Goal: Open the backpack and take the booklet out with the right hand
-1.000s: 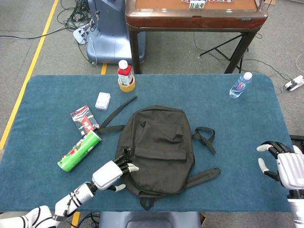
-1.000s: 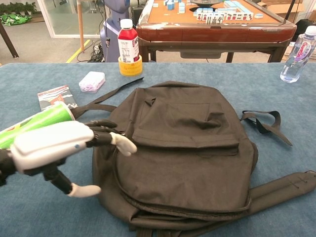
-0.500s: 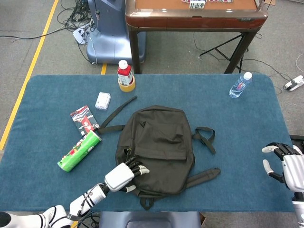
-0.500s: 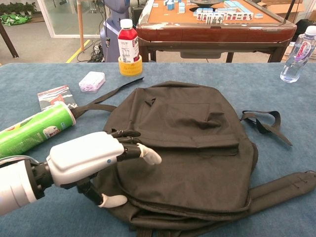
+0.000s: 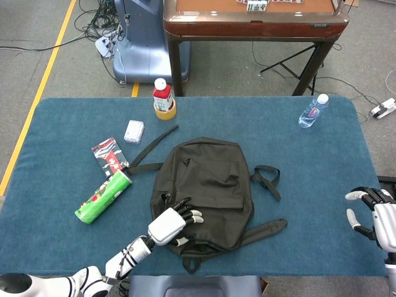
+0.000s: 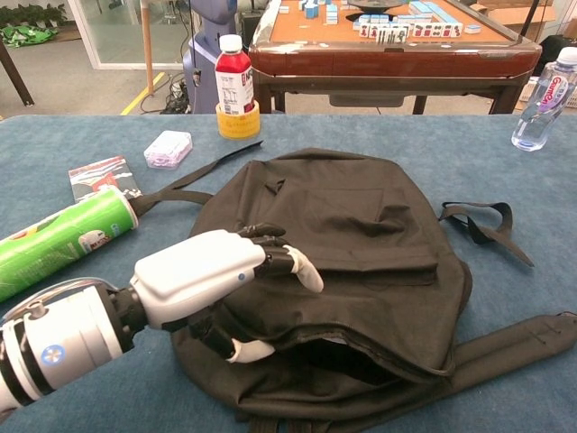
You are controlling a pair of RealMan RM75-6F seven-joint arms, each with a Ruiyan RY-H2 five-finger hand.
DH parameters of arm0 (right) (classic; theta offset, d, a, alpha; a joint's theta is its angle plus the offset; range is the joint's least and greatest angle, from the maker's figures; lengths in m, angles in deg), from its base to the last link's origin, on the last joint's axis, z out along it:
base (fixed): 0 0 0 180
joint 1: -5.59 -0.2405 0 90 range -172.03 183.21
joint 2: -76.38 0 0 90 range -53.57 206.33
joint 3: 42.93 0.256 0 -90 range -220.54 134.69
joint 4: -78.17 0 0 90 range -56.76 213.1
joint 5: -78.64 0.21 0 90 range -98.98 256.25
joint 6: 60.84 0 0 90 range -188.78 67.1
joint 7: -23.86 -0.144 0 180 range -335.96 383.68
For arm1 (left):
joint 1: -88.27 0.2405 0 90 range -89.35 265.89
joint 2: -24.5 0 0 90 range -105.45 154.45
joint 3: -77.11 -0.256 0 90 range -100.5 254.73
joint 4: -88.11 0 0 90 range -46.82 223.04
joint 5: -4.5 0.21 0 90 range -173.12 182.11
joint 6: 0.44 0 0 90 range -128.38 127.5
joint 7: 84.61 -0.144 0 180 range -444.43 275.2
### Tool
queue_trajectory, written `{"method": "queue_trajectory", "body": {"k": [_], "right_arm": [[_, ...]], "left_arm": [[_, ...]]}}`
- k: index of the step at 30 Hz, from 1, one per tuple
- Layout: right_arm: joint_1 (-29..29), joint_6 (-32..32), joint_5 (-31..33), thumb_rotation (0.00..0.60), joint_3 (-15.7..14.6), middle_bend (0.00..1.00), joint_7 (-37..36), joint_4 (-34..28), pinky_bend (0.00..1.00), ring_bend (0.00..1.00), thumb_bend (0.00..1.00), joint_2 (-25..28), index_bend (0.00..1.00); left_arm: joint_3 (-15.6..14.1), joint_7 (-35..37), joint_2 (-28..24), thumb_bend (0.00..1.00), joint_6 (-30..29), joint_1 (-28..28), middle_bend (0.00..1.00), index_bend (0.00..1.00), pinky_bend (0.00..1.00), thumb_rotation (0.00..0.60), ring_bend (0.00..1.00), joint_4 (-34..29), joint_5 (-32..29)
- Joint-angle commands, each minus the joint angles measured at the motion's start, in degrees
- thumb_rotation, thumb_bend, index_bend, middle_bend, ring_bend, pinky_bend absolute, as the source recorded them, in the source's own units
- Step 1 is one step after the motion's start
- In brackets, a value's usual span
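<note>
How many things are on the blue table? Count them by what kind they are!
Backpacks: 1, the backpack
Bottles: 2, the white-capped juice bottle and the water bottle
Cans: 1, the green can
Packets: 1, the snack packet
Small boxes: 1, the white box
Tape rolls: 1, the yellow tape roll
Total: 7

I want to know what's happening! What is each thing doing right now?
Dark olive fabric backpack: flat, near edge gaping open.
Left hand: on the backpack, lifting its flap.
Right hand: empty, fingers apart.
Green cylindrical can: lying down.
White-capped juice bottle: upright, capped.
Clear water bottle: capped.
</note>
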Motion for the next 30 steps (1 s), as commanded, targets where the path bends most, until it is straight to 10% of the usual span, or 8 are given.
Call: {"method": "queue_trajectory", "body": {"k": [1,9,30], "right_arm": [[0.0,-0.1,0.0,0.600,0.1,0.33,-0.2,0.1,0.37,0.27,0.35,0.0,0.40],[-0.7,0.5,-2.3,0.600,-0.4,0.33,-1.3,0.0,0.37,0.27,0.36,0.9,0.40],[-18.1,20.3,-26.1,0.600,-8.6,0.35,-7.6,-10.5,0.37,0.28,0.36,3.9,0.40]], "left_arm": [[0.2,0.1,0.5,0.56,-0.2,-0.6,0.25,0.48,0.00,0.600,0.19,0.5,0.1],[1.7,0.3,2.1,0.79,-2.0,-1.0,0.42,0.70,0.01,0.600,0.31,0.8,-1.7],[22.0,-14.6,7.6,0.80,3.5,-5.1,0.53,0.70,0.05,0.600,0.38,-8.5,-32.9]]}}
